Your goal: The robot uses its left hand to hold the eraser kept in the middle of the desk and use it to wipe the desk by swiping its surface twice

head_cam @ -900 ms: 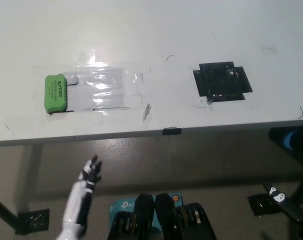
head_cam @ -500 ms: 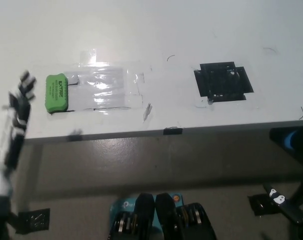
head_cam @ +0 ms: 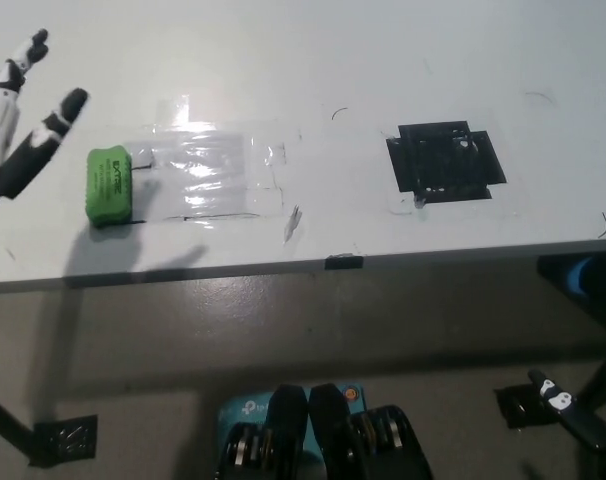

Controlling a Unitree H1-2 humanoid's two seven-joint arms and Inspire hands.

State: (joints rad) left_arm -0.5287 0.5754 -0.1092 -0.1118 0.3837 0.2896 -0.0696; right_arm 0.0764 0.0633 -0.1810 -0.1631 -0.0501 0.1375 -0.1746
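- Head view: the eraser (head_cam: pixel 110 184), a green block with dark lettering, lies on the white bench (head_cam: pixel 313 60) toward its left side, at the left end of a patch of clear tape (head_cam: pixel 208 175). Its long axis runs away from the front edge, roughly upright in the picture.
- The left hand (head_cam: pixel 18 125) hangs above the bench's far-left margin, fingers (head_cam: pixel 58 115) released and spread, grasping nothing. The eraser sits just to the hand's right and a little nearer the front edge; hand and eraser are apart, not touching.
- The left hand is much the nearer one. Judging from this, the next move calls for a short reach rightward and down, closing across the eraser's narrow width.
- The hand is cut off by the left edge, so its wrist and part of the palm are hidden.
- The right hand cannot be seen clearly; only a dark shape shows at the bottom right corner.
- A black tape square (head_cam: pixel 445 162) lies well to the right.
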